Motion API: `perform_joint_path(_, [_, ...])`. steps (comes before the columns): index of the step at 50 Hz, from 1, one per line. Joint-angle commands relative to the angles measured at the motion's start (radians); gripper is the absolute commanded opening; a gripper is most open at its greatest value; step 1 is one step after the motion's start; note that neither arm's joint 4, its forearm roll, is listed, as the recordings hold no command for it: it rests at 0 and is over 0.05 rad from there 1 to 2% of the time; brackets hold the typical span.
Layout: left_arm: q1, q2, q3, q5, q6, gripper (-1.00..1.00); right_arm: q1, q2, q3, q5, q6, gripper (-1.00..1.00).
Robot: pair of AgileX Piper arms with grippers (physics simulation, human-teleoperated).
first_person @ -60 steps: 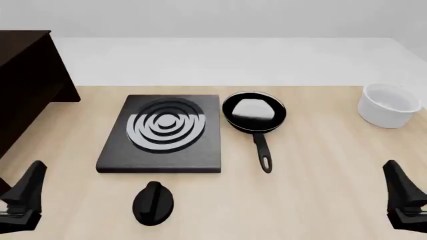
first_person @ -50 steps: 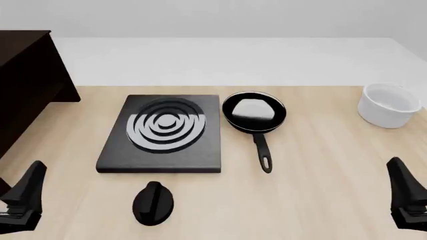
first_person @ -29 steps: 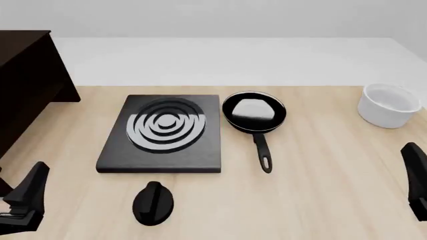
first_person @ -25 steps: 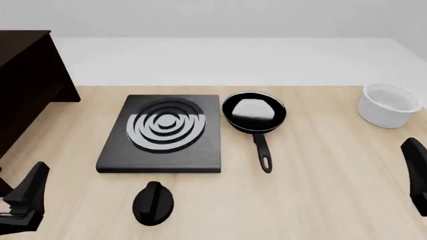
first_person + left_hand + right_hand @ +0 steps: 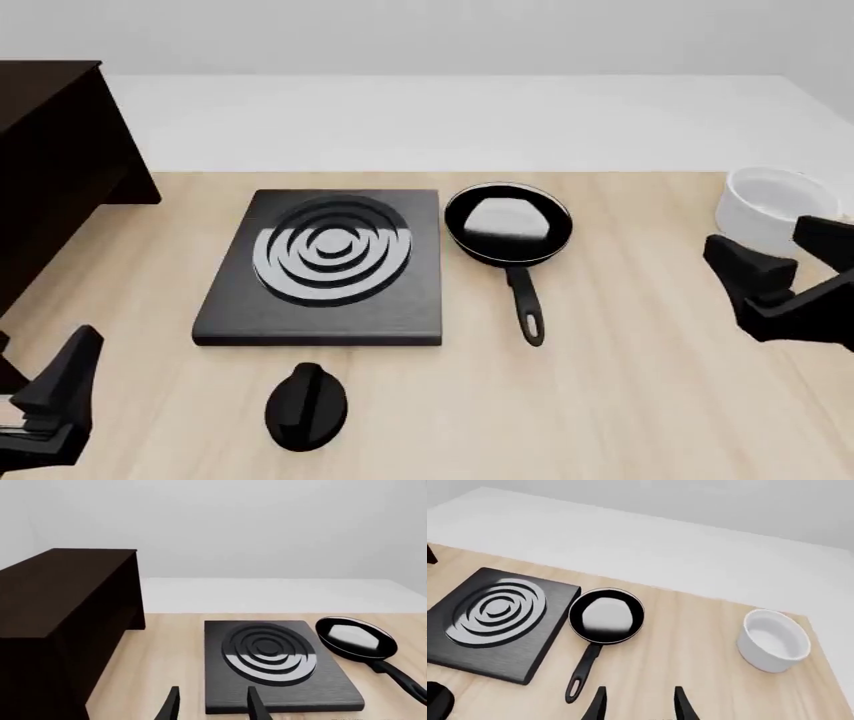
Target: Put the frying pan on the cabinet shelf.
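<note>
The frying pan [image 5: 507,224] sits upright on the wooden table, just right of the black stove plate, its handle [image 5: 526,305] pointing toward me. In the right wrist view the frying pan [image 5: 607,614] lies ahead of the fingers, apart from them. The cabinet shelf [image 5: 47,150] is the dark brown box at far left; the left wrist view shows the cabinet shelf [image 5: 63,587] top bare. My right gripper [image 5: 777,258] hovers open right of the pan, in front of the bowl. My left gripper [image 5: 56,395] stays low at the near left, and its fingers [image 5: 171,706] stand apart, holding nothing.
A black ringed stove plate [image 5: 327,262] lies between cabinet and pan. A black knob-shaped object [image 5: 307,405] sits near the front edge. A white bowl [image 5: 771,205] stands at the far right, partly behind my right gripper. Beyond the wooden top stretches a pale surface.
My right gripper has risen from the near right corner and swung forward and left, now standing in front of the bowl. The left gripper has barely shifted. The pan has not moved.
</note>
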Motion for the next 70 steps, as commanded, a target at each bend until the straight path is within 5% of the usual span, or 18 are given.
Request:
perform_joint_path(1, [-0.010,-0.002,0.001,0.004,-0.002,1.00,0.055,0.190,-0.078,0.023,0.005,1.00])
perform_joint_path(7, [-0.020,-0.008,0.002,0.011,0.008,1.00,0.118,0.267,-0.109,0.034,-0.042,1.00])
perform_joint_path(12, [-0.020,-0.010,0.001,0.010,0.011,1.00,0.118,0.351,-0.134,0.027,0.030,1.00])
perform_joint_path(21, [-0.025,-0.012,0.001,0.013,0.007,1.00,0.139,0.498,-0.157,-0.015,0.072,1.00])
perform_joint_path(24, [-0.019,-0.023,-0.002,0.005,0.014,1.00,0.145,0.527,-0.159,-0.028,0.059,1.00])
perform_joint_path(25, [-0.016,-0.023,-0.003,0.003,0.004,1.00,0.128,0.535,-0.162,-0.033,0.017,1.00])
perform_joint_path(70, [-0.037,-0.025,0.000,-0.003,0.036,1.00,0.234,0.976,-0.228,-0.219,0.147,1.00])
